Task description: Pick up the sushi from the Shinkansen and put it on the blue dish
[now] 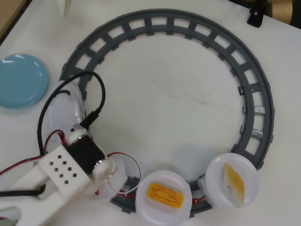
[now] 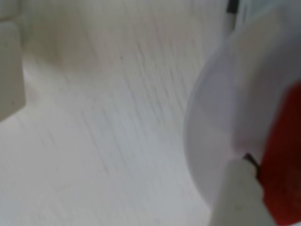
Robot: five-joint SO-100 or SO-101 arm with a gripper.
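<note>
Blurred at the wrist view's lower right, a pale fingertip (image 2: 242,197) sits against the red sushi (image 2: 282,174), which lies on a white plate (image 2: 221,117) with its long axis running up the frame. Whether the gripper (image 1: 101,181) has closed on it, I cannot tell; overhead, the arm hides both. From there the dish (image 1: 21,80) lies toward the upper left, off the track (image 1: 188,23).

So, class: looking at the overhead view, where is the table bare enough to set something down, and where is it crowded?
Bare: the tabletop inside the grey track and the blue dish. Crowded: the lower edge, with the arm and two white plates.
</note>
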